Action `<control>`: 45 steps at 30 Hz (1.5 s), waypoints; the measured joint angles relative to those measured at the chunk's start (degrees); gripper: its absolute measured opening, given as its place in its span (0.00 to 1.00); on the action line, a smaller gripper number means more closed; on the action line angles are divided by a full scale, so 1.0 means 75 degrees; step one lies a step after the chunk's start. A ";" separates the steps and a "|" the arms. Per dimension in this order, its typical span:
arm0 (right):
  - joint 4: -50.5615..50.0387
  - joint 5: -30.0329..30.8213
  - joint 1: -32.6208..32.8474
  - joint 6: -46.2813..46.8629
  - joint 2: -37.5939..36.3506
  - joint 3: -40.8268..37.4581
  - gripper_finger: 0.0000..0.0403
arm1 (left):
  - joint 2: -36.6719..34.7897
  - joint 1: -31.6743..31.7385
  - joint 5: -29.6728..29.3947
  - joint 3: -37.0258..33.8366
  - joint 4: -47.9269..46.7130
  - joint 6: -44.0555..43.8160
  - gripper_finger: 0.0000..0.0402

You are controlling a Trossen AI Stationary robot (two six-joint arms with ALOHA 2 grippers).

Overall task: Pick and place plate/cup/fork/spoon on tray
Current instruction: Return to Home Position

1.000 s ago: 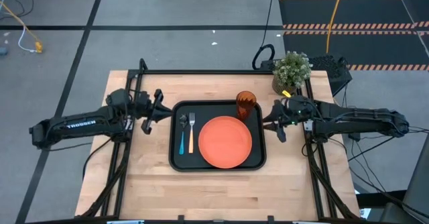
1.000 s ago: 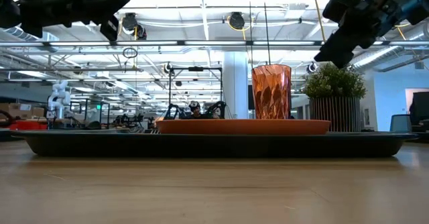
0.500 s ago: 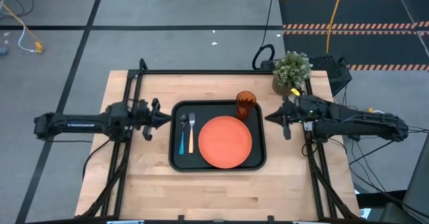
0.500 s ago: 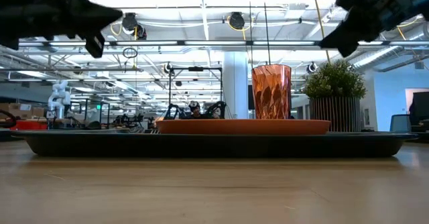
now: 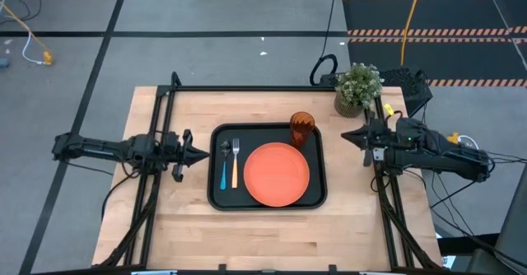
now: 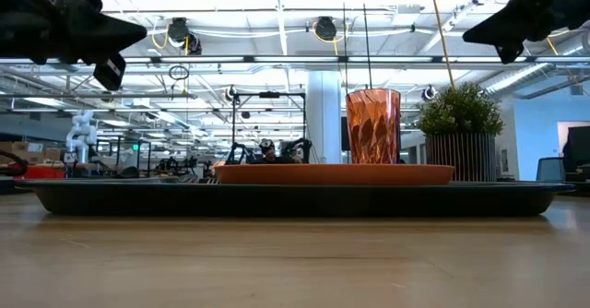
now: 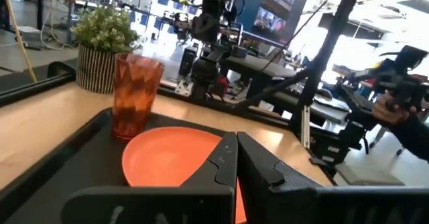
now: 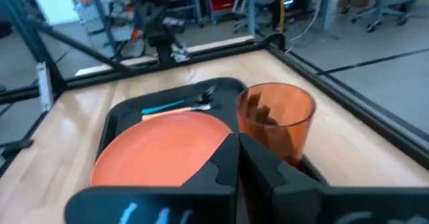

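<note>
Hovering above the table (image 5: 247, 226) just outside the left rim of the tray (image 5: 216, 194), the left gripper (image 5: 195, 153) has its two fingers pressed together to a point. It holds nothing and touches nothing, and its tip points toward the tray. The right gripper (image 5: 352, 134) hangs on the opposite side, a little outside the right rim, with its fingers closed on nothing in the same way and its tip also turned toward the tray. In the low view both grippers sit well above the tabletop, one at each upper corner. The tray lies flat in the middle of the table between the two grippers. The plate (image 5: 276, 174) rests inside it and fills the middle and right part. The cup (image 5: 301, 128) stands upright in the tray's corner nearest the right gripper, just beside the plate's rim. The spoon (image 5: 223, 168) and the fork (image 5: 235, 164) lie side by side in the strip between the plate and the left rim. Of the two, the spoon is closer to the left gripper and the fork closer to the plate. A potted plant (image 5: 356, 86) stands on the table outside the tray, near the right gripper.
</note>
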 joint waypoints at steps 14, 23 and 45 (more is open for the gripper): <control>0.0696 -0.0139 0.0000 0.0410 -0.1453 -0.0375 0.00 | -0.1201 -0.1020 -0.0694 -0.0380 0.0315 0.1255 0.00; 0.4875 -0.2765 0.0003 0.0421 -0.1433 -0.2574 0.00 | -0.1430 -0.1244 -0.0618 -0.0374 0.0382 0.1449 0.00; 0.5588 -0.2503 -0.0015 -0.0392 -0.1390 -0.3562 0.00 | -0.1456 -0.1390 -0.0684 -0.0374 0.0116 0.1490 0.03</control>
